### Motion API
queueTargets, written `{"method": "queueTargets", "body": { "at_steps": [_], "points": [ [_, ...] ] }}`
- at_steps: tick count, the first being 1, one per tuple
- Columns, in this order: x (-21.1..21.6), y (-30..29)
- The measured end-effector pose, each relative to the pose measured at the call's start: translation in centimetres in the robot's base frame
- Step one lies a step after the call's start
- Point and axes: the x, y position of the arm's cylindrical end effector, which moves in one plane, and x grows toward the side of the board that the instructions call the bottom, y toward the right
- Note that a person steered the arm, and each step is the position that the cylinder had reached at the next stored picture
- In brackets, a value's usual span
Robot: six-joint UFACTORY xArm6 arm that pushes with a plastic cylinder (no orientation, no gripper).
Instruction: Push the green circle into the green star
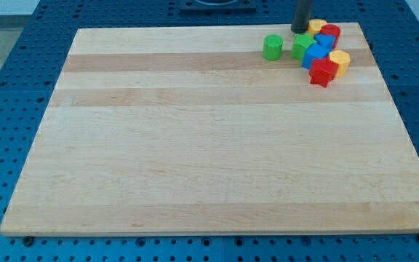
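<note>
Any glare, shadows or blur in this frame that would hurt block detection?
Camera view: lighting even, no hard glare on the wooden board; shadows faint. Slightly soft overall, so edges blur in the cluster at the view's top right. The green circle stands apart and clear; the green star merges with neighbours. My tip is dark, well contrasted.

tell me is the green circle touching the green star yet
Not yet: the green circle stands apart, a strip of bare board showing between it and the green star.
</note>
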Motion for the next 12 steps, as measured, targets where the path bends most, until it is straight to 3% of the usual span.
{"method": "queueTargets", "body": {
  "at_steps": [2,7,8,12],
  "points": [
    [0.0,1.1],
    [1.6,-12.3],
    [7.5,-12.4],
    [7.1,-9.4]
  ]
}}
